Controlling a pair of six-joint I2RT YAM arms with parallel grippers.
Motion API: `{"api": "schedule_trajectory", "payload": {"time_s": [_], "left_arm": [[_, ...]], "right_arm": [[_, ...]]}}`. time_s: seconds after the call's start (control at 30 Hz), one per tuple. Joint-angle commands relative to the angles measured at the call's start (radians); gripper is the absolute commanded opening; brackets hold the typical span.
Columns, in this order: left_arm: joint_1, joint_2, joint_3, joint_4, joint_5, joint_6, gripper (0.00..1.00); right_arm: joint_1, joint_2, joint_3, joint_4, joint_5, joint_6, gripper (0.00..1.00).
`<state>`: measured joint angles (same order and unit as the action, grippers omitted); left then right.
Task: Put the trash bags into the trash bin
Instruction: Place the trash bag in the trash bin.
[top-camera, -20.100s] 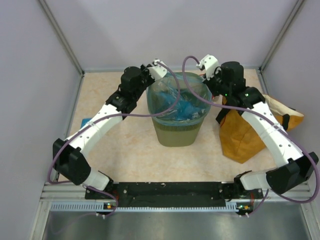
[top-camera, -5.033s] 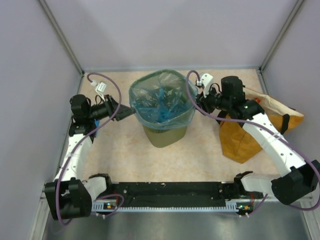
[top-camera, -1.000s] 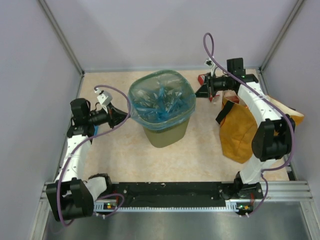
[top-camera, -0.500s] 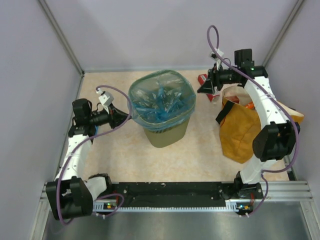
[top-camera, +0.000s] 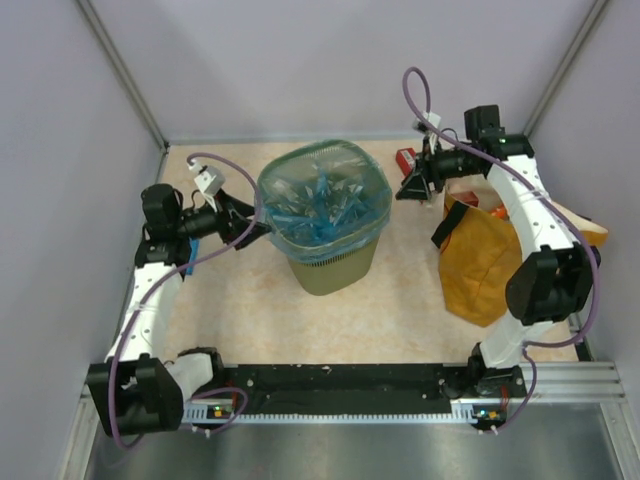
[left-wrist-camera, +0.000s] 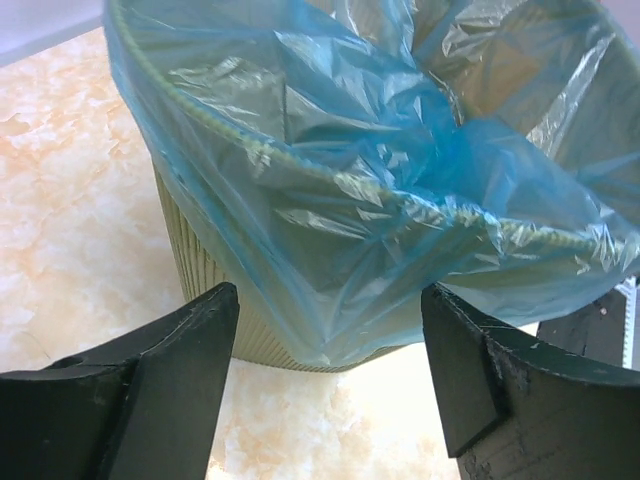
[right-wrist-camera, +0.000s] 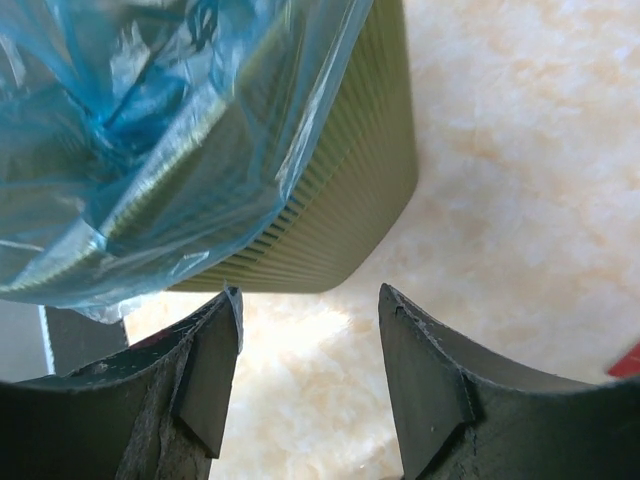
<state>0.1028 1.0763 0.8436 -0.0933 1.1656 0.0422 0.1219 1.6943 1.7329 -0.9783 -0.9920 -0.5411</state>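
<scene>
Pale lilac-grey walls (top-camera: 330, 60) close in on three sides, silver posts (top-camera: 122, 75) at the corners. The beige marbled tabletop (top-camera: 250, 310) sits evenly lit, metal rail (top-camera: 340, 412) along its near edge.

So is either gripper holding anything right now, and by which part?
Nothing is held. The left gripper and the right gripper both stand open beside the trash bin, whose rim the trash bag covers.

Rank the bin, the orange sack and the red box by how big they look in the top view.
1. bin and orange sack: close. The bin's rim stands nearer the camera and the sack is partly covered, so these two are left unranked.
2. red box: clearly smallest, and only partly showing.
</scene>
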Motion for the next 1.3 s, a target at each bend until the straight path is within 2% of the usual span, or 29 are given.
{"api": "schedule_trajectory", "payload": {"time_s": [0.0,0.4,0.83,1.03,1.1,1.17,1.27], "left_arm": [[-0.002,0.016,0.046,0.125,-0.04,-0.137,0.79],[-0.002,0.059,0.063,0.181,-0.153,-0.211,0.8],[0.0,0.201,0.21,0.138,-0.193,-0.117,0.81],[0.0,0.223,0.258,0.055,-0.15,-0.051,0.82],[0.0,0.22,0.259,0.023,-0.129,-0.012,0.82],[0.001,0.214,0.255,-0.003,-0.104,0.019,0.82],[0.002,0.205,0.233,0.001,-0.096,0.03,0.82]], "right_arm": [[0.051,-0.083,-0.099,0.077,-0.005,-0.024,0.56],[0.171,-0.228,-0.277,0.308,0.026,0.116,0.55],[0.392,-0.328,-0.446,0.435,0.167,0.187,0.57],[0.389,-0.456,-0.486,0.423,0.383,0.132,0.67],[0.366,-0.499,-0.48,0.414,0.397,0.139,0.69],[0.287,-0.507,-0.452,0.412,0.333,0.197,0.7],[0.15,-0.466,-0.409,0.415,0.158,0.32,0.7]]}}
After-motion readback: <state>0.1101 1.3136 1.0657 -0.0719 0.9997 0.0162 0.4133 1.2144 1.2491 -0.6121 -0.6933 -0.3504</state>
